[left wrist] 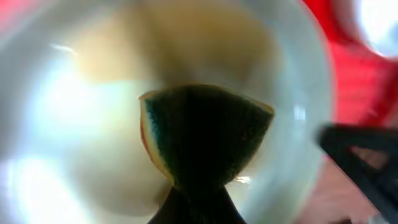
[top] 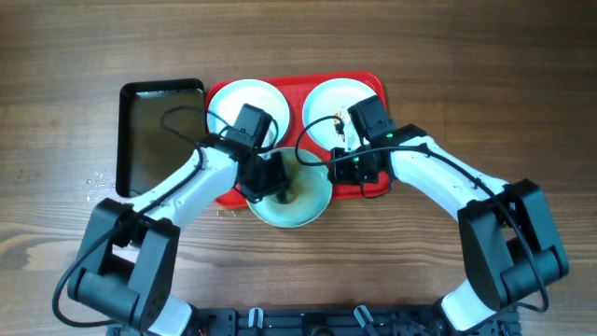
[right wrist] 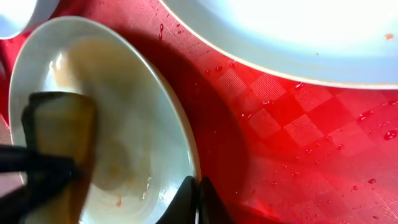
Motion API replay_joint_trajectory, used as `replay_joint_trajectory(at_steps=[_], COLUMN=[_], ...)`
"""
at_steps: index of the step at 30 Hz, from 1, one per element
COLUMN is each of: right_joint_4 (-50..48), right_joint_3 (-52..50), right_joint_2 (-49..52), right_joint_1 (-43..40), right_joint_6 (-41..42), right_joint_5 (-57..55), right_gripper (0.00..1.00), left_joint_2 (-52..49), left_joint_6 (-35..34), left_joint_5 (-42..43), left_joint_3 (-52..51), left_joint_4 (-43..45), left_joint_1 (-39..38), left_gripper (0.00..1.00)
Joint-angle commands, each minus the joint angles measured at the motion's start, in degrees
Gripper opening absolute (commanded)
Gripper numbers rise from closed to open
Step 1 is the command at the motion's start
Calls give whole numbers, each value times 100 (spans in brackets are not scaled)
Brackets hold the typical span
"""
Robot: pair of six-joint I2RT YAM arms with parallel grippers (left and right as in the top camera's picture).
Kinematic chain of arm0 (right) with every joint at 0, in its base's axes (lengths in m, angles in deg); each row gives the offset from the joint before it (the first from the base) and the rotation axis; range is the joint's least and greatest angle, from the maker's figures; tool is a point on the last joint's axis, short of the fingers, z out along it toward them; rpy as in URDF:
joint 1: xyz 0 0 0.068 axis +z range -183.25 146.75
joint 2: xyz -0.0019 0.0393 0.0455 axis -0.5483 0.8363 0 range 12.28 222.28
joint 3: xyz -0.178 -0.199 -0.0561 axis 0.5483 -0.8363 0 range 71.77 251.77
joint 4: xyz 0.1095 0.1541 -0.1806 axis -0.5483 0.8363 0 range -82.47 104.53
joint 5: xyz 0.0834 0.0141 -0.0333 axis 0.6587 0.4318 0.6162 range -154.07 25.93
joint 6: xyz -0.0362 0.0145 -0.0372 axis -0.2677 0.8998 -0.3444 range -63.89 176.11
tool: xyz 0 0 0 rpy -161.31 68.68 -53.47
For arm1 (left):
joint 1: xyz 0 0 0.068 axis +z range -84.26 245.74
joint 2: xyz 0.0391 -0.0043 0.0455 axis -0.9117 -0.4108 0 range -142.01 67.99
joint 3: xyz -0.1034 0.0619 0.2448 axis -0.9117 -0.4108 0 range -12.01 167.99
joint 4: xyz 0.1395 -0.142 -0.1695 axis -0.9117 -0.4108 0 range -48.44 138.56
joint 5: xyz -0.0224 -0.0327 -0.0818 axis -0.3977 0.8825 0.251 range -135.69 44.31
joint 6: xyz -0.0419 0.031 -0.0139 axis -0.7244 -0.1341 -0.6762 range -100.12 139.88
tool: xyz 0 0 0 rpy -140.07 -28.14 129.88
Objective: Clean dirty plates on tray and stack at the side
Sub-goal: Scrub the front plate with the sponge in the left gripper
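Observation:
The red tray holds two white plates at the back, one on the left and one on the right. A third plate with brownish smears sits at the front and overhangs the tray's front edge. My left gripper is shut on a green and yellow sponge pressed into this plate. My right gripper is shut on the plate's right rim; in the right wrist view the fingers pinch the rim, with the sponge at the left.
A black metal pan stands left of the tray. Water drops lie on the wooden table near it and on the tray floor. The back right plate lies close above my right gripper.

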Motion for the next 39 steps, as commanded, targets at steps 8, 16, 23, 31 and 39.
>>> replay_joint_trajectory(at_steps=[8,16,23,31,39], right_joint_4=[31,118,129,127,-116], right_joint_3=[-48,-46,-48,-59,-52], right_joint_2=[122,122,122,131,466], right_joint_1=[-13,-13,-13,83,313], right_joint_6=[22,17,22,22,125], right_joint_5=[-92,-94,-94,-70,-68], right_gripper=[4,4,40,47,4], left_joint_2=[-144,-374,662,1158,1158], left_joint_6=[328,326,855,988,975], left_joint_5=[-562,-1419,-304,-1628,-2013], left_joint_3=[-22,-20,-17,-20,-20], left_joint_4=[800,197,-448,-511,-487], left_joint_1=[-835,-278,719,719,719], left_gripper=[4,4,4,10,12])
